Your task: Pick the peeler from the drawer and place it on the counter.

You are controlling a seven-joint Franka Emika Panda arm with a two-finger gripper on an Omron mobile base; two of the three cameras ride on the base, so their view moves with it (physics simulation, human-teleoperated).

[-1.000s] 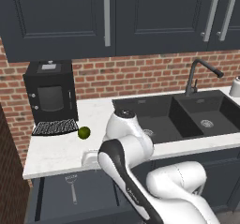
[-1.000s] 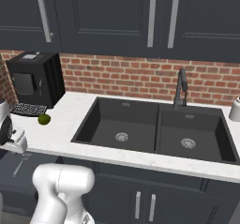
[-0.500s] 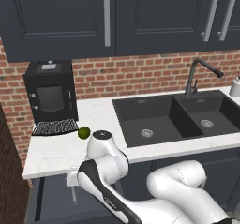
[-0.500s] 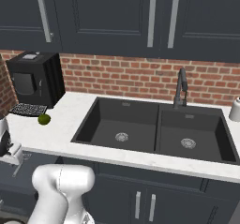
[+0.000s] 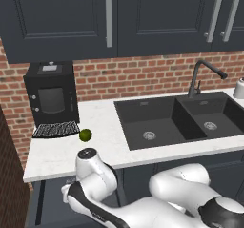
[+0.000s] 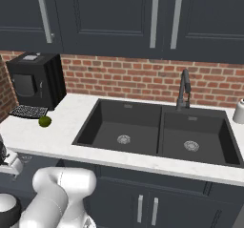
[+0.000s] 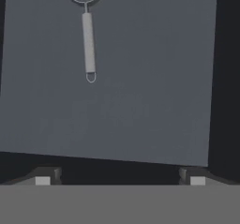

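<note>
The peeler lies flat on the dark floor of the open drawer, at the upper left of the hand view. It is a slim grey metal utensil, its looped head at the top edge and its thin handle pointing toward me. My gripper hangs above the drawer, open, with both fingertips wide apart and nothing between them. The peeler sits well ahead and to the left of the fingers. In the left base view my arm bends low in front of the white counter, over the drawer.
A green lime and a black coffee machine with a grille tray stand on the counter's left part. The black double sink with its tap lies to the right. The drawer's dark walls border its floor.
My arm has swung left and down from counter height to in front of the counter's edge, over the drawer. The gripper stays open.
</note>
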